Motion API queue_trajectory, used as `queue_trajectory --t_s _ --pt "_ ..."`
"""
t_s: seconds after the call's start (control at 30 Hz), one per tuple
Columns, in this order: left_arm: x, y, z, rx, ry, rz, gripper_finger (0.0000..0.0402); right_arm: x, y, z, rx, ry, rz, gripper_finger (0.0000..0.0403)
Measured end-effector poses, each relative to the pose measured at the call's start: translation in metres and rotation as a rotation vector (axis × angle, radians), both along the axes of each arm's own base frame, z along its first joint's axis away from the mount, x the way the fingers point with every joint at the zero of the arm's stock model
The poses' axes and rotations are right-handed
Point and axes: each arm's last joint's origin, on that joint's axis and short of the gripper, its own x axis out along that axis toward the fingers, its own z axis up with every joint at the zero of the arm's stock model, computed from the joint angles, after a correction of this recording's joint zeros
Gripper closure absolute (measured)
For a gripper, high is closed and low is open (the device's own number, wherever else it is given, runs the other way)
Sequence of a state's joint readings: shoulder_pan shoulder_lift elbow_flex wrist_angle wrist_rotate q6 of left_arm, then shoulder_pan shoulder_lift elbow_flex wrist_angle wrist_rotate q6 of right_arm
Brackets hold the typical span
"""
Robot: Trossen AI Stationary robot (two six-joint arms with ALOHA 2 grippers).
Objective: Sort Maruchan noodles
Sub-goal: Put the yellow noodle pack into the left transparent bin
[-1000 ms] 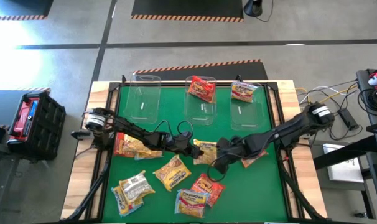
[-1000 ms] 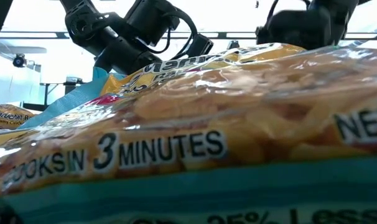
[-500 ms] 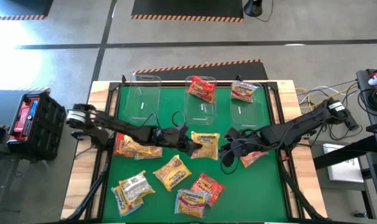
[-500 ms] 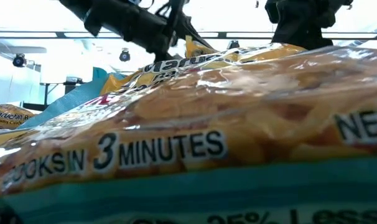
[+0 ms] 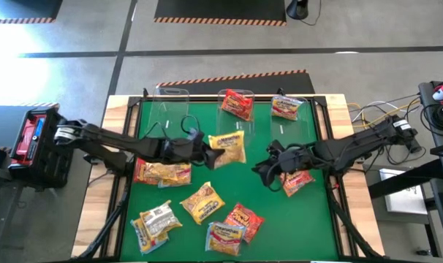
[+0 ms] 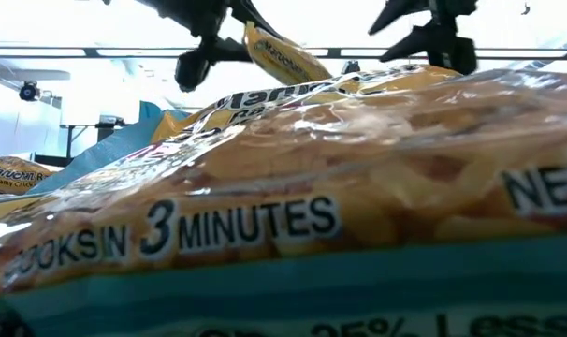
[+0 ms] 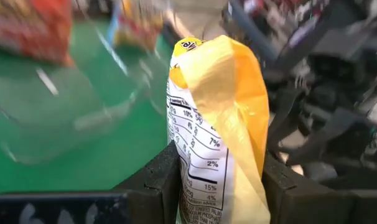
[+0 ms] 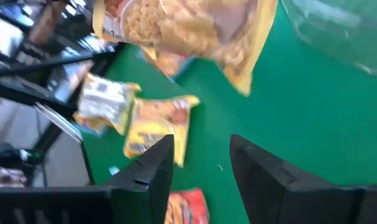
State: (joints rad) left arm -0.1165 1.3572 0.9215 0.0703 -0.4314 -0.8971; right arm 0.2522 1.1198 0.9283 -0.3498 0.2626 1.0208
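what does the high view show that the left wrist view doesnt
Only the high view shows the whole table: three clear bins along the far edge, packets lying near the front, such as a pale one, and the right tool, empty, beside a red packet.

Only the left wrist view shows the nutrition panel on the back of the yellow packet, pinched between the left tool's fingers.

Both show that yellow packet, held off the green mat by the left tool.
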Motion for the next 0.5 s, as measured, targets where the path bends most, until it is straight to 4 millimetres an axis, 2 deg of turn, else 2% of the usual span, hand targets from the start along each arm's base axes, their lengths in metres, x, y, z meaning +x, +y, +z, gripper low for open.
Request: queue_trajectory --t_s 0.23,0.37,0.5 --pt "-0.020 0.007 0.028 0.134 -0.071 0.151 0.0286 0.017 -0.019 0.026 -0.078 -0.291 -0.015 0.0204" --pt "-0.030 0.010 0.043 0.195 -0.118 0.189 0.0286 0.022 -0.032 0.044 -0.143 -0.466 -0.047 0.0196" --pt "-0.037 0.010 0.060 0.266 -0.199 0.185 0.0286 0.025 -0.046 0.052 -0.166 -0.546 -0.096 0.0195"
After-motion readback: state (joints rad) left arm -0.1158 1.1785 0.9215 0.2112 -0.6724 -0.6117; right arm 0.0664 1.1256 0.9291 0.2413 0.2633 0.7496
